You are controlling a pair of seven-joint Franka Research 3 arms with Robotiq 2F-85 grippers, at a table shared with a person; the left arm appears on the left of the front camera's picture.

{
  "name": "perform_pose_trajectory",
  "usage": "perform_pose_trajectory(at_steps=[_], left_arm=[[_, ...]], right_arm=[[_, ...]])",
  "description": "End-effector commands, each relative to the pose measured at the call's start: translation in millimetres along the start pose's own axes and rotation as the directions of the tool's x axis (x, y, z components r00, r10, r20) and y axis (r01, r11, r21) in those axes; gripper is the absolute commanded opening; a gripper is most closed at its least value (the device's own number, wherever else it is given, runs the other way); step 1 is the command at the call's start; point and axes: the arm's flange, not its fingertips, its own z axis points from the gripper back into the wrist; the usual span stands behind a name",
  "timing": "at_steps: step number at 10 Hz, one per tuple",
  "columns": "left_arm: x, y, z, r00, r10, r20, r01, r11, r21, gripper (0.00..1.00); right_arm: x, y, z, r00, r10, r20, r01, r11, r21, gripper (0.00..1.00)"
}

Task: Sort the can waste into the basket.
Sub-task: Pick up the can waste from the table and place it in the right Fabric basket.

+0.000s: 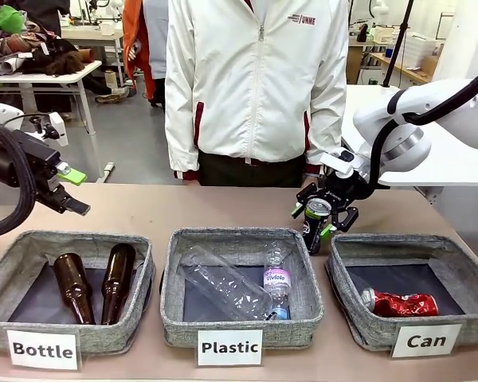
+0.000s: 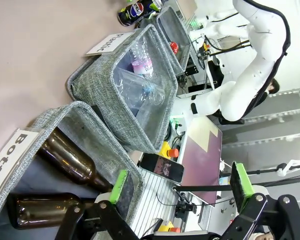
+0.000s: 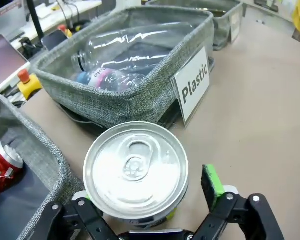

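Note:
A black-and-blue can (image 1: 316,223) with a silver top (image 3: 135,170) stands upright on the table, between the Plastic basket and the Can basket (image 1: 462,274). My right gripper (image 1: 325,227) is down around it, closing on its sides; one green pad (image 3: 211,184) shows on each side of the can. A dented red can (image 1: 398,303) lies inside the Can basket, near its front wall. My left gripper (image 1: 73,191) hangs open and empty above the far left of the table, over the Bottle basket.
The Plastic basket (image 1: 175,270) holds clear bottles (image 1: 231,290). The Bottle basket (image 1: 0,270) holds two brown glass bottles (image 1: 95,286). A person in a white jacket (image 1: 255,87) stands at the far edge. Bare tabletop lies behind the baskets.

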Motion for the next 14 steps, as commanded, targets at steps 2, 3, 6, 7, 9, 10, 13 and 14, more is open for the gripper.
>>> perform_pose_trajectory(at_steps=[2,3,6,7,9,10,13,14], left_arm=[[-1,-3,-2,1.0,0.007,-0.006,-0.007,1.0,0.013,1.0],[-1,-3,-2,1.0,0.007,-0.006,-0.007,1.0,0.013,1.0],[-1,-3,-2,1.0,0.007,-0.006,-0.007,1.0,0.013,1.0],[-1,-3,-2,1.0,0.007,-0.006,-0.007,1.0,0.013,1.0],[-1,-3,-2,1.0,0.007,-0.006,-0.007,1.0,0.013,1.0],[-1,-3,-2,1.0,0.007,-0.006,-0.007,1.0,0.013,1.0],[-1,-3,-2,1.0,0.007,-0.006,-0.007,1.0,0.013,1.0],[-1,-3,-2,1.0,0.007,-0.006,-0.007,1.0,0.013,1.0]], right_arm=[[0,-4,9,0.999,0.012,0.036,-0.014,0.998,0.056,0.28],[0,-6,10,0.998,0.02,0.065,-0.025,0.996,0.085,0.0],[-2,-6,9,0.995,0.018,0.099,-0.031,0.991,0.127,0.04],[-3,-5,9,0.995,0.01,0.101,-0.023,0.991,0.131,0.0],[0,-4,14,0.994,0.005,0.109,-0.018,0.993,0.12,0.0],[8,1,24,0.994,0.012,0.112,-0.023,0.995,0.095,0.0],[85,68,78,0.997,-0.055,0.05,0.056,0.998,-0.01,0.0],[114,99,85,0.994,-0.109,0.018,0.11,0.993,-0.049,0.0]])
